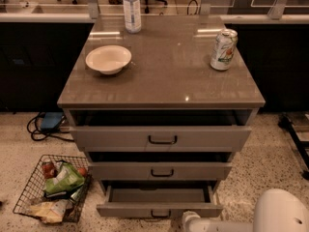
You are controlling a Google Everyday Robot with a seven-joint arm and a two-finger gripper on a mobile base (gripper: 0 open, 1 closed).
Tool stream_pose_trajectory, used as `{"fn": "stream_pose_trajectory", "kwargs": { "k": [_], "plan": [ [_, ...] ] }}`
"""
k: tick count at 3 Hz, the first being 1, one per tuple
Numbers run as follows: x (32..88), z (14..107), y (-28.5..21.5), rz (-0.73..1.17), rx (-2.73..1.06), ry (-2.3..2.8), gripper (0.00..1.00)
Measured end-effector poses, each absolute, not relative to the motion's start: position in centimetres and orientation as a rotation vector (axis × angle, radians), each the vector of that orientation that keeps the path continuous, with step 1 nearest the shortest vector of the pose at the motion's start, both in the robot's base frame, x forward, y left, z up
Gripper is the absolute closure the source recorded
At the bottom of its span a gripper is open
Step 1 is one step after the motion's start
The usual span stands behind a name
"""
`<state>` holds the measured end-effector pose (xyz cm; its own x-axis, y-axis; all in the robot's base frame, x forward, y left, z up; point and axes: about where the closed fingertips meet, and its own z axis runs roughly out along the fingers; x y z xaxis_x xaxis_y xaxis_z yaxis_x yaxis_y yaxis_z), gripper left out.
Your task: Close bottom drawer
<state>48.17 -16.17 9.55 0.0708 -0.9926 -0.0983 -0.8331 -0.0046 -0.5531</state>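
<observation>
The bottom drawer (130, 210) sits lowest in the cabinet, pulled out toward me, with its plain grey tray (159, 195) showing and apparently nothing in it. I judge it light and rigid, running on slides, so a straight push should carry it home without much force. The flat front is the place to press, near the middle by the small black handle (160, 213). Pushing off to one end could rack it in the runners. There is no need to grip the handle for closing.

The gripper (189, 220) is at the bottom edge of the view, just right of the handle and close to the drawer front. Whether the jaws are wide or narrow I cannot tell.

Above, the middle drawer (161, 170) and top drawer (161, 138) also stand slightly out. The worktop (164, 81) carries a bowl (108, 59), a can (223, 49) and a bottle (131, 7). A wire basket (29, 197) of groceries sits on the floor to the left.
</observation>
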Motion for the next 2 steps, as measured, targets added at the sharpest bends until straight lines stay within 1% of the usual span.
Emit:
{"fn": "stream_pose_trajectory", "kwargs": {
  "k": [2],
  "plan": [
    [48.15, 9.50, -16.12, -0.445, -1.884, 1.807, 0.17]
  ]
}}
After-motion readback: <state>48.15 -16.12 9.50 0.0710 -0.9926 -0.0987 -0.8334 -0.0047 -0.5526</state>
